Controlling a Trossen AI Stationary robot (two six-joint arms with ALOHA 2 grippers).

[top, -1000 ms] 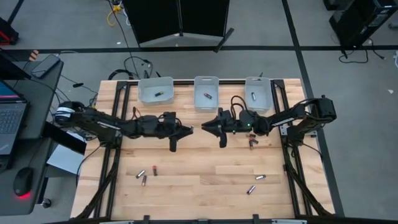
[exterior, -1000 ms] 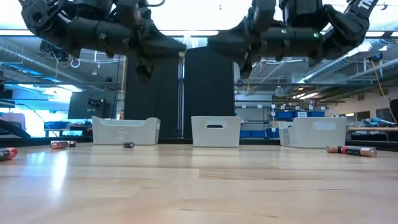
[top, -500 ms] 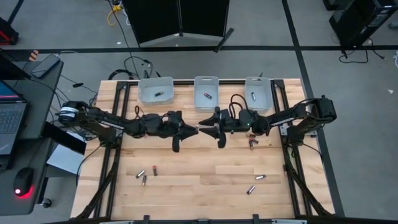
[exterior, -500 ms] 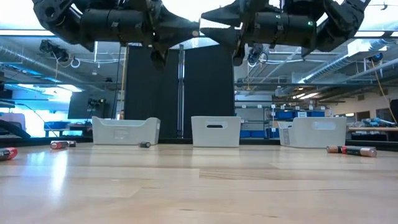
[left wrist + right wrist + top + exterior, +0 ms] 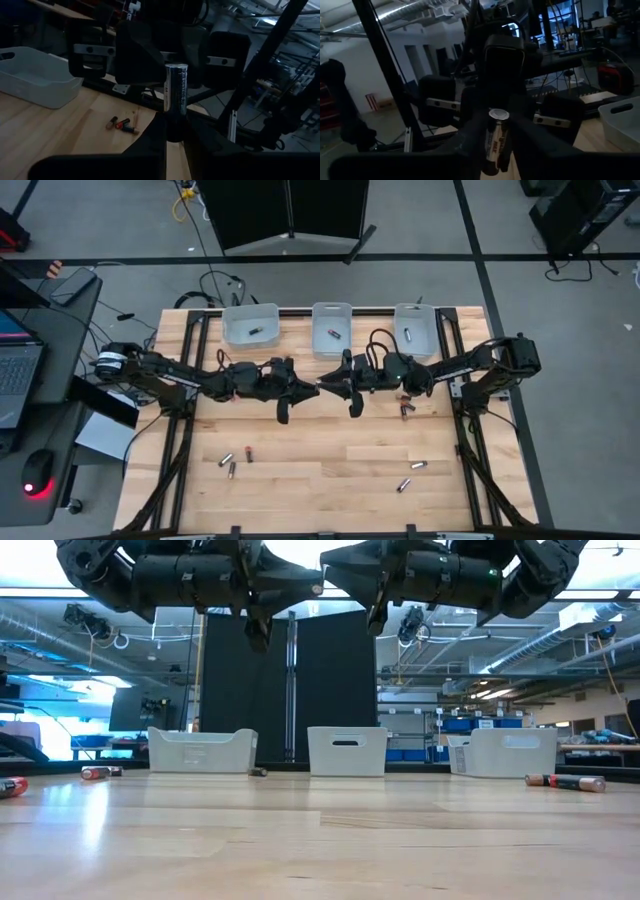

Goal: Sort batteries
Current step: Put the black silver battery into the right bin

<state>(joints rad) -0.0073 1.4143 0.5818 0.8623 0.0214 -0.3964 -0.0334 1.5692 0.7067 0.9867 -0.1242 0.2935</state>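
I have both arms raised above the middle of the tabletop [image 5: 330, 470], tips meeting nose to nose in what I judge is a handover of one battery [image 5: 176, 90]. My left wrist camera shows the left tool [image 5: 305, 387] closed around the lower end of that dark cylinder; its long axis stands upright, crosswise to the left tool, its free end pointing up. My right wrist camera also shows a battery between the right tool's fingers, but I cannot tell whether they have closed on it or only bracket it. Both arms are equally near; the coming move turns on that upright battery between the tips. Below lies pale wooden planking, with three translucent bins [image 5: 332, 328] along the far edge and loose batteries [image 5: 234, 462] scattered toward the near corners and by the right arm. Behind the tabletop stands a black panel [image 5: 290, 685] in an open workshop with ceiling pipes.
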